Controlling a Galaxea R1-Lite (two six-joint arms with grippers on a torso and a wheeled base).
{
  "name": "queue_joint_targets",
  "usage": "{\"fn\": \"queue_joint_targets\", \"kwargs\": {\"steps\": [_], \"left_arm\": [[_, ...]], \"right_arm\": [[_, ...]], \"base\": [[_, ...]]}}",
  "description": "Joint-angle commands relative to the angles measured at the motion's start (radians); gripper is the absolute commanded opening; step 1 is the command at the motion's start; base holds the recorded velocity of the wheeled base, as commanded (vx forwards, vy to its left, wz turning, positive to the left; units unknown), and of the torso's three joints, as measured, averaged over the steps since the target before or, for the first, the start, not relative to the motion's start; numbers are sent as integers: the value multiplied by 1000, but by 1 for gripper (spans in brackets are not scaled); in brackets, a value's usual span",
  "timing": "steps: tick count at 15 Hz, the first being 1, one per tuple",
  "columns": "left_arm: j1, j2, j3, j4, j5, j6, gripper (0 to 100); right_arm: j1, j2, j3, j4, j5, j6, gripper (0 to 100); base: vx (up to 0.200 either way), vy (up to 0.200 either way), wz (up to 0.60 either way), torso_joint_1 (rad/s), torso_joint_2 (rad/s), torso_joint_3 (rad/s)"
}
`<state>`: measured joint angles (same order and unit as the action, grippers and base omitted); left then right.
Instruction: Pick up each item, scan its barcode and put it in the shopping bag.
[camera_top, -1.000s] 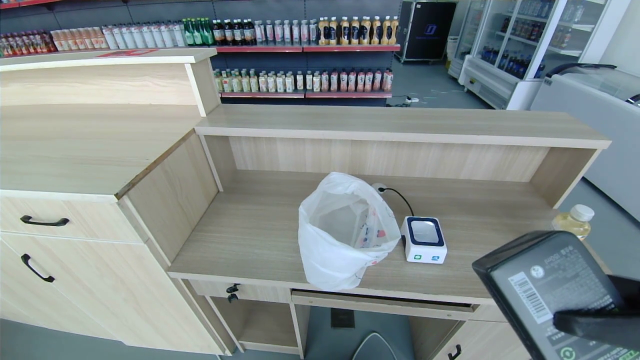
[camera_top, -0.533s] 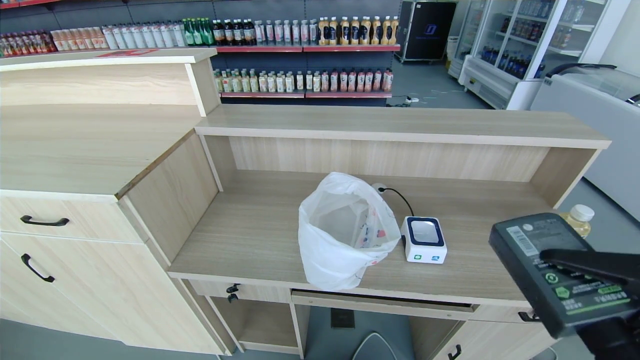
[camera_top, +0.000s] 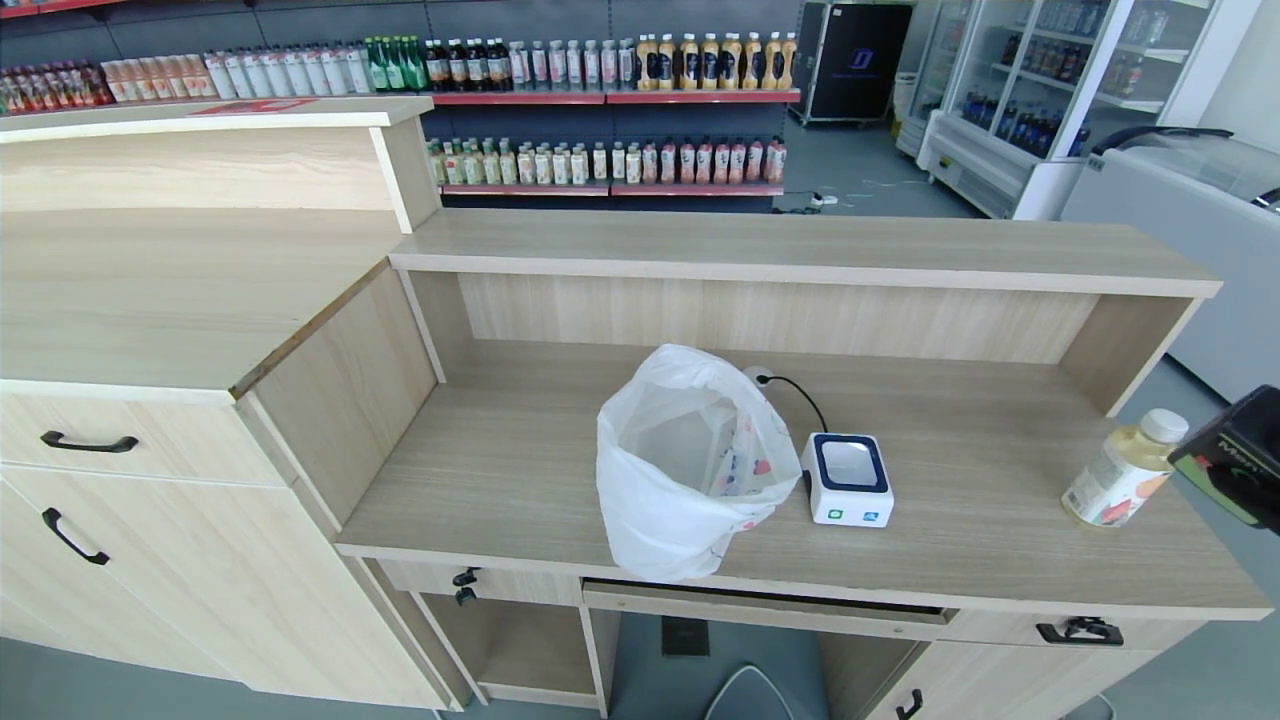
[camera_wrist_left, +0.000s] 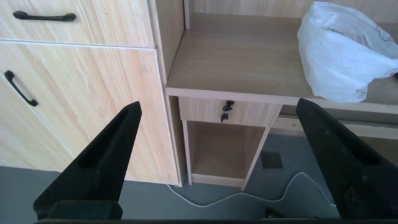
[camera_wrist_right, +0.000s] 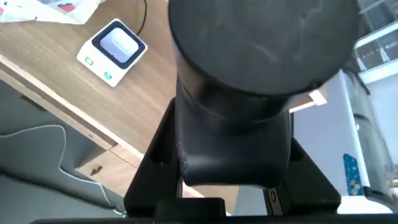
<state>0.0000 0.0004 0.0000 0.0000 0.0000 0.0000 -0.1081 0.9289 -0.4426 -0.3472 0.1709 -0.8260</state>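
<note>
The right gripper is closed on a black bottle, its fingers pressed against the bottle's two sides below the round cap. In the head view the black bottle is held in the air at the far right, not touching the counter.

A yellow bottle with a white cap stands upright on the counter near its right end, just left of the held one. The scanner, a small white box with a dark window facing up, sits near the middle of the counter, with a black cable running from behind it towards the far wall. The white shopping bag stands touching or just left of the scanner, its mouth open upward.

The left gripper is held up on the left, higher than the counter top, with its fingers spread wide and nothing between them. From there the shopping bag shows on the counter top
</note>
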Motion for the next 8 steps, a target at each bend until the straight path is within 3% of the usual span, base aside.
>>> {"fn": "queue_joint_targets", "kwargs": {"steps": [1,4,5,6,8], "left_arm": [[0,0,0,0,0,0,100],[0,0,0,0,0,0,100],[0,0,0,0,0,0,100],[0,0,0,0,0,0,100],[0,0,0,0,0,0,100]], "right_arm": [[-18,7,-1,-26,-56,47,0],[10,122,-70,1,-298,320,0],[10,172,-110,25,-314,389,0],[10,237,-177,60,-291,551,0],[-13,324,-203,65,-88,783,0]], "base": [[0,0,600,7,7,2],[0,0,600,4,-1,-2],[0,0,600,2,2,2],[0,0,600,-2,2,7],[0,0,0,0,0,0]]}}
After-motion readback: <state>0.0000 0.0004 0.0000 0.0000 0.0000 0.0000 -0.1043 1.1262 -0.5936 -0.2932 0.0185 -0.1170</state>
